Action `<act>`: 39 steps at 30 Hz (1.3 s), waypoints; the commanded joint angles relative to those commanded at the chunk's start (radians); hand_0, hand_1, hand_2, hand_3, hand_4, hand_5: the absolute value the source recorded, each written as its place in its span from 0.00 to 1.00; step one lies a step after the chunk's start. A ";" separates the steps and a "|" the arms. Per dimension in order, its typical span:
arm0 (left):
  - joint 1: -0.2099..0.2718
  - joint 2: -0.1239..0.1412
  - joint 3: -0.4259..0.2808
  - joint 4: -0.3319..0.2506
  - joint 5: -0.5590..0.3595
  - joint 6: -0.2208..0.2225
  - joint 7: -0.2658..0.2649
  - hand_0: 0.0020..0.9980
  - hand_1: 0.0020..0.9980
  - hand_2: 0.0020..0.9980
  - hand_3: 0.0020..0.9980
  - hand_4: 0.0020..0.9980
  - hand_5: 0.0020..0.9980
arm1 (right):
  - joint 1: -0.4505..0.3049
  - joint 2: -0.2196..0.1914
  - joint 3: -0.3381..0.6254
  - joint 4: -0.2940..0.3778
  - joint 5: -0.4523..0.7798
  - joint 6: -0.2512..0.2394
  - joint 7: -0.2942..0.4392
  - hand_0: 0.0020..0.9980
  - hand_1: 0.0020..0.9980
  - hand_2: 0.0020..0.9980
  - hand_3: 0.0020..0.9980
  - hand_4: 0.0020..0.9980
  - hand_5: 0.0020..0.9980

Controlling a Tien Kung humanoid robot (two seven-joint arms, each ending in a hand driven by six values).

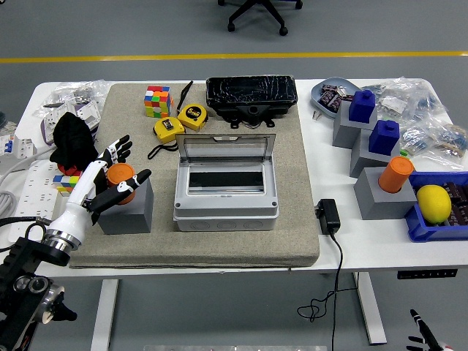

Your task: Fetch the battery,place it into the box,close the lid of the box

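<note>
Orange cylinders: 2, one point(119, 175) on the left, one point(395, 173) on the right
Grey blocks: 4, one point(126, 212) on the left, 3 on the right point(382, 199) point(365, 158) point(346, 130)
Blue blocks: 2 point(361, 105) point(384, 137)
Yellow tape measures: 2 point(168, 129) point(193, 116)
Colour cubes: 2 point(156, 101)
Grey boxes with open lid: 1 point(226, 208)
Black cases: 1 point(251, 95)
Lemons: 1 point(433, 202)
Blue trays: 1 point(415, 223)
Power adapters: 1 point(328, 216)
Robot hands: 2, the left hand point(102, 183) and the right hand

Orange battery point(119, 175) in a grey block point(126, 208); grey box point(226, 192), clear lid; multicoloured cube point(156, 101); yellow lemon point(433, 202).
</note>
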 joint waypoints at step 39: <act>-0.038 -0.024 0.072 0.072 0.014 0.224 -0.076 0.93 1.00 1.00 1.00 1.00 0.08 | 0.003 0.000 0.008 0.000 0.005 0.001 0.007 0.81 0.72 0.72 0.78 1.00 1.00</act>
